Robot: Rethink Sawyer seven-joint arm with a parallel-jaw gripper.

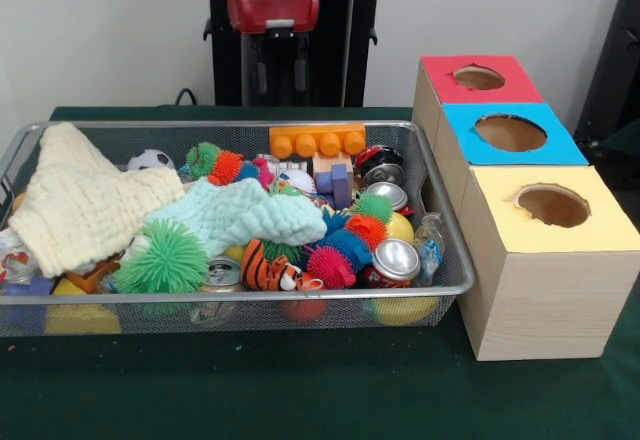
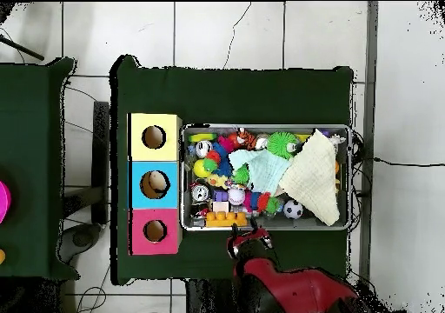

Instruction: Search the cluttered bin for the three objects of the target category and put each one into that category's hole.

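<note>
The silver wire-mesh bin [image 1: 447, 282] sits on the green table, packed with clutter; it also shows in the overhead view [image 2: 352, 181]. In it lie a cream cloth [image 1: 80, 200], a mint cloth [image 1: 240, 215], a green spiky ball [image 1: 165, 258], a pink spiky ball [image 1: 330, 267], an orange toy brick [image 1: 317, 140], a tiger toy [image 1: 268, 270], a soccer ball [image 1: 150, 160] and several drink cans [image 1: 395, 260]. My gripper [image 1: 281, 88] hangs open and empty behind the bin's far rim, just outside the bin's edge in the overhead view [image 2: 249, 237].
Three wooden boxes with round holes stand in a row beside the bin: red top [image 1: 440, 85], blue top [image 1: 565, 148], yellow top [image 1: 605, 228]. The black pedestal [image 1: 225, 60] stands behind the bin. In the overhead view a second green table [image 2: 35, 153] stands apart.
</note>
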